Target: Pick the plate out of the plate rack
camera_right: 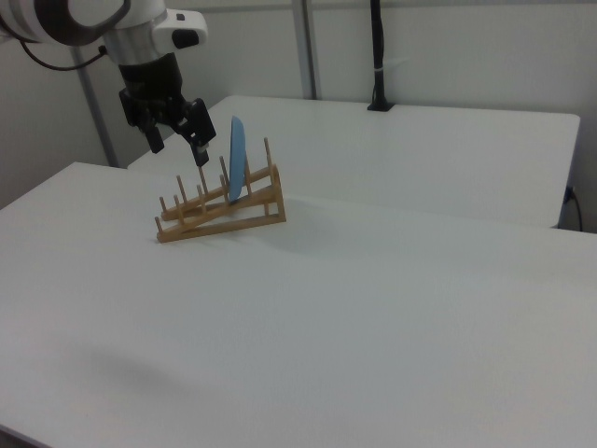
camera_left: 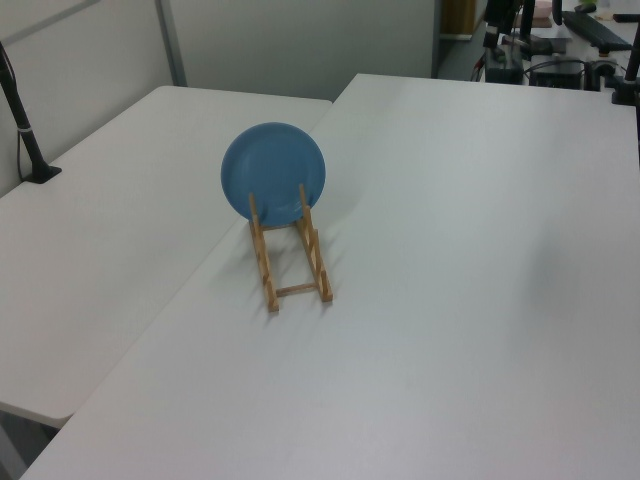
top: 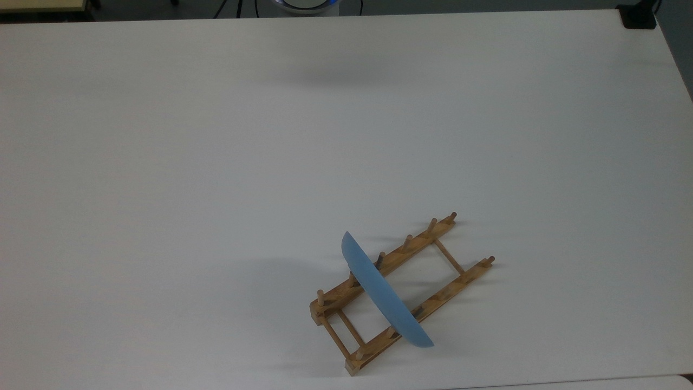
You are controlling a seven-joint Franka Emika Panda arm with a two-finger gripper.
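A light-blue plate (top: 385,292) stands on edge in a small wooden plate rack (top: 403,292) on a white table (top: 216,162). In the top view the rack lies toward the near edge of the table, a little right of centre, running diagonally from lower left to upper right. The plate crosses both rails, slotted between pegs about a third of the way along from the rack's lower-left end, and shows there as a thin curved sliver.

In the left view the plate (camera_left: 273,173) shows its round face, sitting at the far end of the rack (camera_left: 290,258), whose two rails reach toward the camera and are joined by a thin cross dowel. A second white table (camera_left: 110,230) adjoins on the left view's left, with a black post (camera_left: 22,120) standing on it.

In the right view the rack (camera_right: 222,207) sits at the left of the table, and the plate (camera_right: 237,161) stands nearly upright, held between tall pegs near the rack's right end. The gripper (camera_right: 177,147) hangs from the white arm (camera_right: 84,19) at the upper left of the right view, well away from the plate and the rack. Its two black fingers (camera_right: 199,138) are spread apart, holding nothing, and both are far from the plate's rim.
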